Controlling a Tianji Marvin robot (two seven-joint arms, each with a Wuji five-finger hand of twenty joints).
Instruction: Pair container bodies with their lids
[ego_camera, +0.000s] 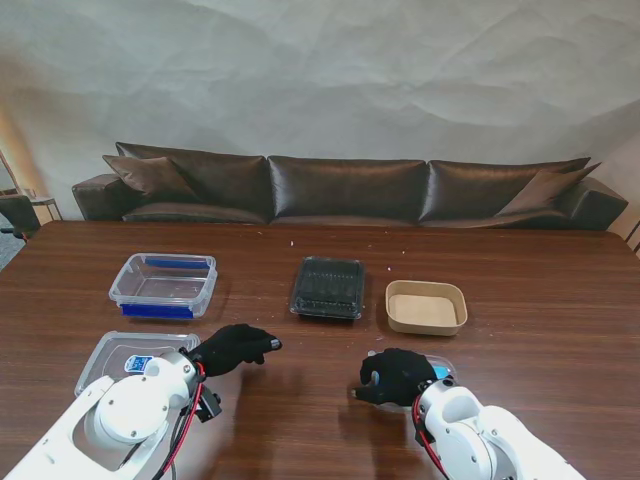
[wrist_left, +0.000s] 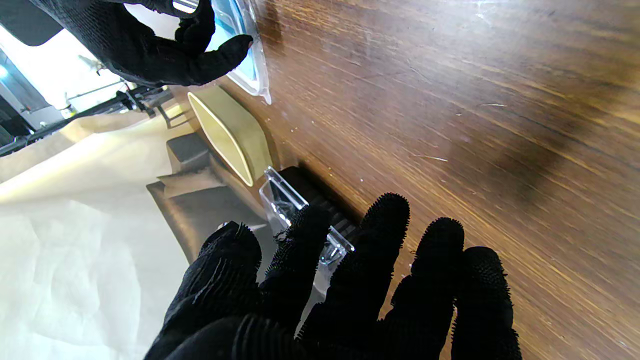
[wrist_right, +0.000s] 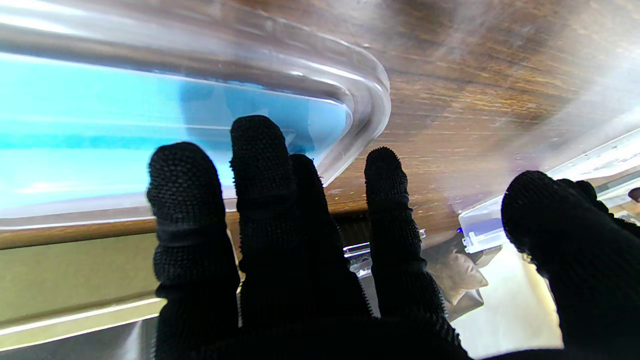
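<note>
Dark wood table (ego_camera: 560, 300), wide, brown sofa (ego_camera: 345, 190) behind its far edge.

Landmark = black container (ego_camera: 327, 288), mid-table, clear ribbed top, lidded by the look of it.

Clear tub w/ blue clips (ego_camera: 164, 284): left of black container, well apart, no lid on.

Kraft paper tray (ego_camera: 427, 306): just right of black container, small gap, open top, no lid.

Clear flat lid (ego_camera: 120, 358): left of black container and nearer to me, close in front of the clear tub, partly under left arm.

Blue-tinted clear lid (ego_camera: 437, 366): right of black container and nearer to me, in front of kraft tray, flat on table, mostly hidden by right hand in stand view. Rounded corner + blue film clear in right wrist view (wrist_right: 200, 115).

Left hand (ego_camera: 233, 348): black glove, left-front of black container, by right edge of clear flat lid, fingers apart, nothing held; splayed in wrist view (wrist_left: 350, 280).

Right hand (ego_camera: 397, 375): black glove, right-front of black container, at/over left edge of blue-tinted lid. Fingers spread in wrist view (wrist_right: 300, 240), no grasp seen, empty.
</note>
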